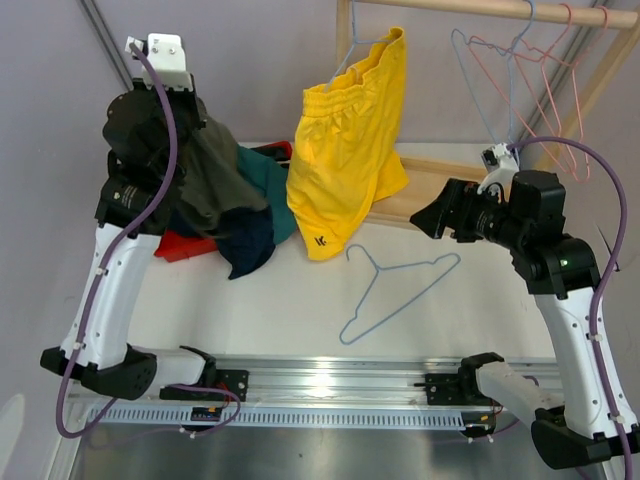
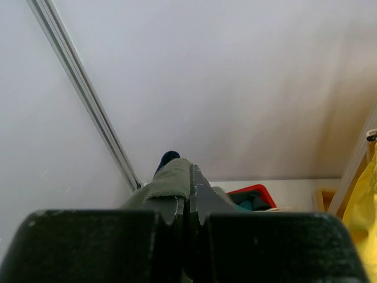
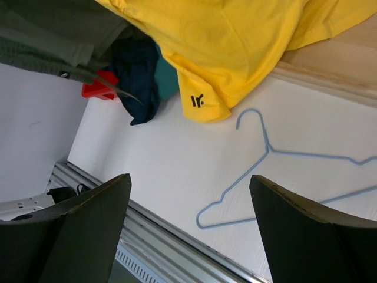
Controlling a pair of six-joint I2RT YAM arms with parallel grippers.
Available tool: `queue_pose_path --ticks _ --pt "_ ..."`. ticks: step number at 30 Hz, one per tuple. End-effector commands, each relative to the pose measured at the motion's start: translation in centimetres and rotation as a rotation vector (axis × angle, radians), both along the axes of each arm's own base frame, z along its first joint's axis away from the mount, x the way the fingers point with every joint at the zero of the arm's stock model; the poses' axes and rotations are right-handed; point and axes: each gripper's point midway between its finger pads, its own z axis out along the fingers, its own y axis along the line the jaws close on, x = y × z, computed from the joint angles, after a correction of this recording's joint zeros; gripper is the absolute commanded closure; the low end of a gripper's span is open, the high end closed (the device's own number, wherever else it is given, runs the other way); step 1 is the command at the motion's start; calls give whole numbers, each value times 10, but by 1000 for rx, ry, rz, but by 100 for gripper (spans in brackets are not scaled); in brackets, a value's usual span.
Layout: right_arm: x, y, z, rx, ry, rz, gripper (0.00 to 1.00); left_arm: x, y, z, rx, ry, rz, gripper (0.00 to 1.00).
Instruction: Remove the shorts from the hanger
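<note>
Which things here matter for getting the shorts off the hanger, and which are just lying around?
For the job: yellow shorts on their hanger; olive-grey shorts in the left jaws; navy shorts, teal shorts in the red bin.
Lying about: blue hanger on the table; empty hangers on the rail.
</note>
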Motion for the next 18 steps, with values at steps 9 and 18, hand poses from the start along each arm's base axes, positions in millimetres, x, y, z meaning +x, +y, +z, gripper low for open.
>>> queue_pose_path --ticks 9,18 --pt "3 7 -5 29 -8 23 11 88 44 -158 -225 164 55 96" --pt "-10 20 -29 11 51 130 3 137 39 -219 -399 389 40 25"
